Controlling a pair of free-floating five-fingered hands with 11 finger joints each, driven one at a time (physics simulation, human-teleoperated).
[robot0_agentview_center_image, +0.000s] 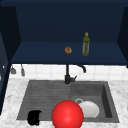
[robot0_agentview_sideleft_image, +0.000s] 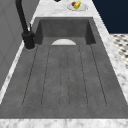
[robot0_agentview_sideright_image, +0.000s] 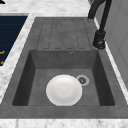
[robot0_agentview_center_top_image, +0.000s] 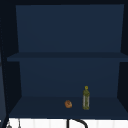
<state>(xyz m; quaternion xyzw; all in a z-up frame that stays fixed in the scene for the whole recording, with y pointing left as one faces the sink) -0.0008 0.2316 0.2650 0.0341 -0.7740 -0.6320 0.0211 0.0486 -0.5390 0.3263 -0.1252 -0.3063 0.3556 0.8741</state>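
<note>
My left hand (robot0_agentview_center_image: 34, 117) floats low at the front left, over the front edge of the grey sink (robot0_agentview_center_image: 45, 100), and holds nothing that I can see. Just to its right a large red ball (robot0_agentview_center_image: 67, 115) hangs in front of the sink's front edge and covers part of a white plate (robot0_agentview_center_image: 90, 109). The plate (robot0_agentview_sideright_image: 64, 90) lies flat on the basin floor beside the drain (robot0_agentview_sideright_image: 82, 80). In the left side view the plate's rim (robot0_agentview_sideleft_image: 63, 42) peeks over the basin's edge.
A black faucet (robot0_agentview_center_image: 68, 75) stands behind the sink. On the dark blue shelf (robot0_agentview_center_image: 45, 56) above are an olive-green bottle (robot0_agentview_center_image: 86, 44) and a small orange thing (robot0_agentview_center_image: 68, 50). A bowl of fruit (robot0_agentview_sideleft_image: 77, 5) sits on the marble counter (robot0_agentview_sideleft_image: 50, 10).
</note>
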